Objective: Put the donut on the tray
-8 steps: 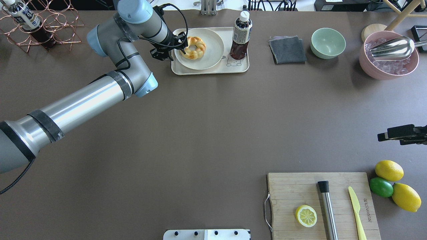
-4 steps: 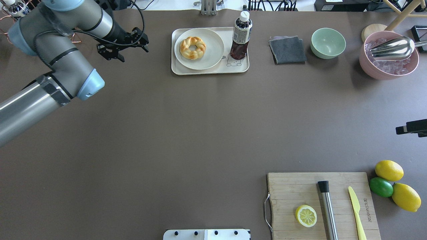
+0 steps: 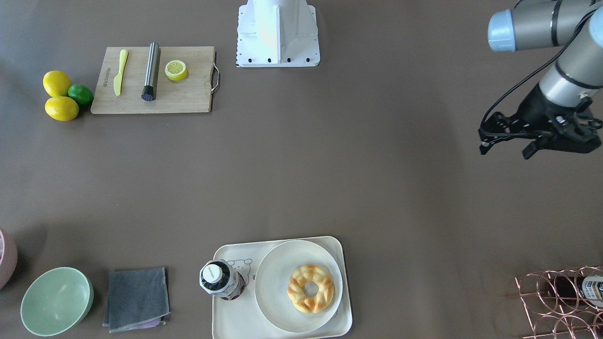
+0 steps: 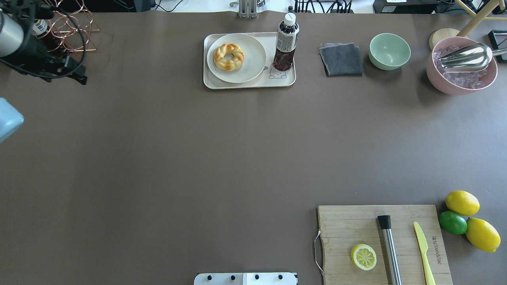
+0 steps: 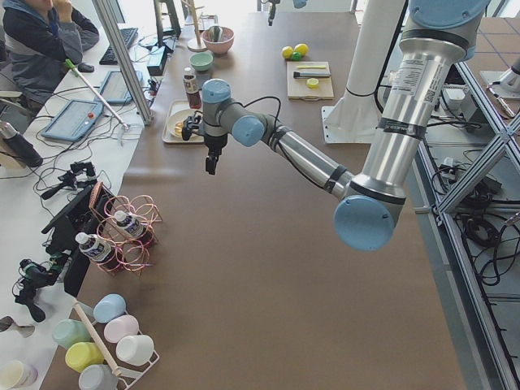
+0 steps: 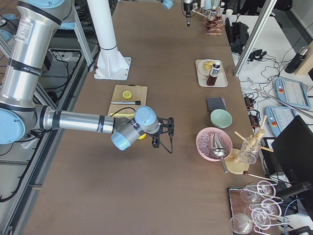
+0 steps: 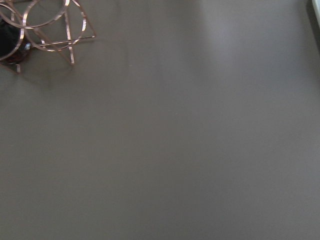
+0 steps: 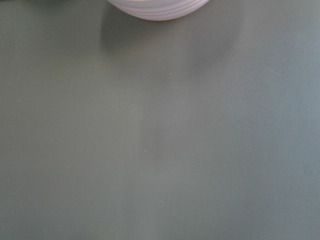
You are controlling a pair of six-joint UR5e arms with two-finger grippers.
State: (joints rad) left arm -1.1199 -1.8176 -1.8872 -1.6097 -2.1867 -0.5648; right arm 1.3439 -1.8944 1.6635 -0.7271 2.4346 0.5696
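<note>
The golden-brown twisted donut [image 4: 237, 53] lies on a round off-white plate [image 4: 253, 55] that sits on the cream-white tray [image 4: 210, 83] at the far middle of the table. It also shows in the front-facing view [image 3: 297, 289] on the tray [image 3: 221, 325]. My left gripper [image 3: 504, 151] is open and empty, far to the left of the tray, near the copper rack [image 4: 67, 27]. My right gripper [image 6: 164, 134] shows only in the exterior left and right views, over the table near the pink bowl; I cannot tell whether it is open or shut.
A dark drink bottle [image 4: 286, 41] stands on the tray's right end. A grey cloth [image 4: 341, 59], green bowl [image 4: 389, 50] and pink ice bowl [image 4: 461, 75] line the far right. A wooden cutting board [image 4: 348, 225] with a lemon half [image 4: 363, 256] is front right.
My left gripper let go of the donut on the plate and pulled far back to the left. My right gripper drew out of the overhead view at the right edge.
</note>
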